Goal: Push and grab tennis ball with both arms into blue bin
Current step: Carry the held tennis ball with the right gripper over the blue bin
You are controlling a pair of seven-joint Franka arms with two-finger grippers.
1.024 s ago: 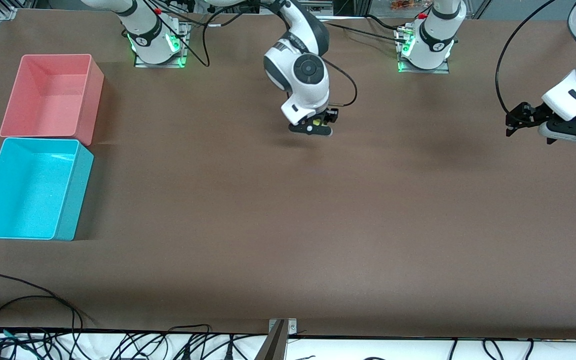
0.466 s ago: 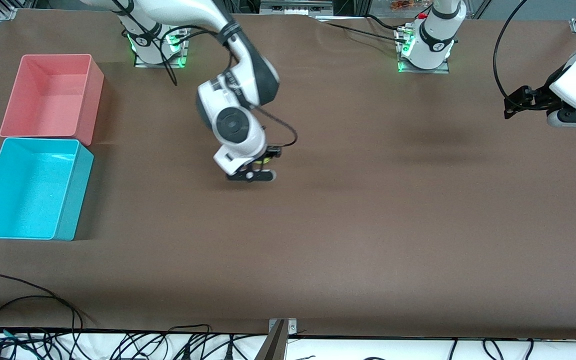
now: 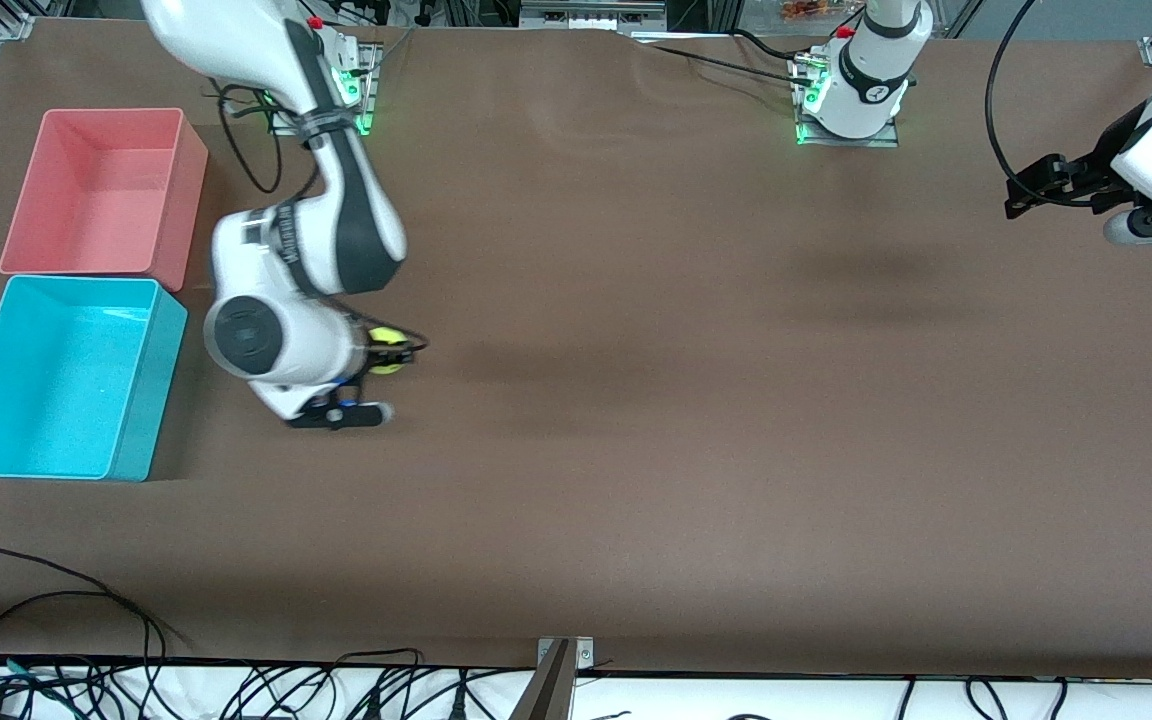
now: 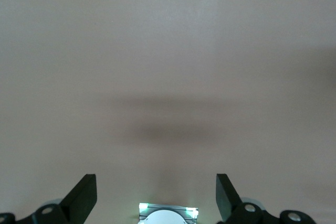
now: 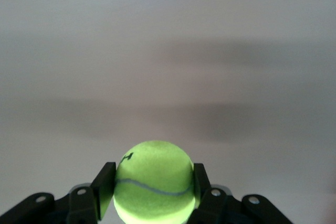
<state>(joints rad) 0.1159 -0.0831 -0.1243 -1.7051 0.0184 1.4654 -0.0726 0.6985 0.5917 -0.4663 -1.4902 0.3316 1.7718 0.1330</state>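
Observation:
The yellow-green tennis ball (image 3: pixel 387 351) (image 5: pixel 153 181) is clamped between the black fingers of my right gripper (image 3: pixel 383 354) (image 5: pixel 152 184), which is shut on it. That gripper hangs over the brown table a short way from the blue bin (image 3: pixel 150 392), toward the table's middle. The bin holds nothing. My left gripper (image 3: pixel 1024 190) (image 4: pixel 156 195) waits over the left arm's end of the table, open with only bare table between its fingers (image 4: pixel 84 196).
A pink-red bin (image 3: pixel 172 200) stands against the blue bin, farther from the front camera. Both arm bases (image 3: pixel 846 110) sit along the back edge. Black cables (image 3: pixel 56 600) trail along the table's near edge, where a metal bracket (image 3: pixel 556 672) sticks up.
My right arm has swung from the table's middle toward the blue bin, carrying the ball. The left gripper has risen a little.

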